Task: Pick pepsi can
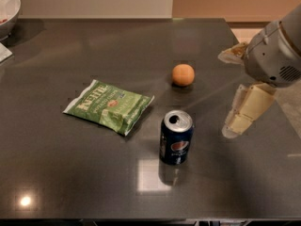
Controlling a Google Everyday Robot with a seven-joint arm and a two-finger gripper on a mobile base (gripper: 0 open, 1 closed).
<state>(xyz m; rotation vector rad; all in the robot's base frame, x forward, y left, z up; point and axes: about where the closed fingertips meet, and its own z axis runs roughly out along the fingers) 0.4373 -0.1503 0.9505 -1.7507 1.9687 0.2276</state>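
Note:
The pepsi can (176, 138) is dark blue with a silver top and a round red-white-blue logo. It stands upright on the dark table (94, 51), toward the front and a little right of centre. My gripper (233, 128) hangs at the right, its cream tips pointing down and left, about a can's width to the right of the can and not touching it. It holds nothing that I can see.
A green chip bag (109, 106) lies flat to the left of the can. An orange fruit (183, 74) sits behind the can. A white bowl (7, 8) stands at the far left corner. The table's right edge runs under my arm.

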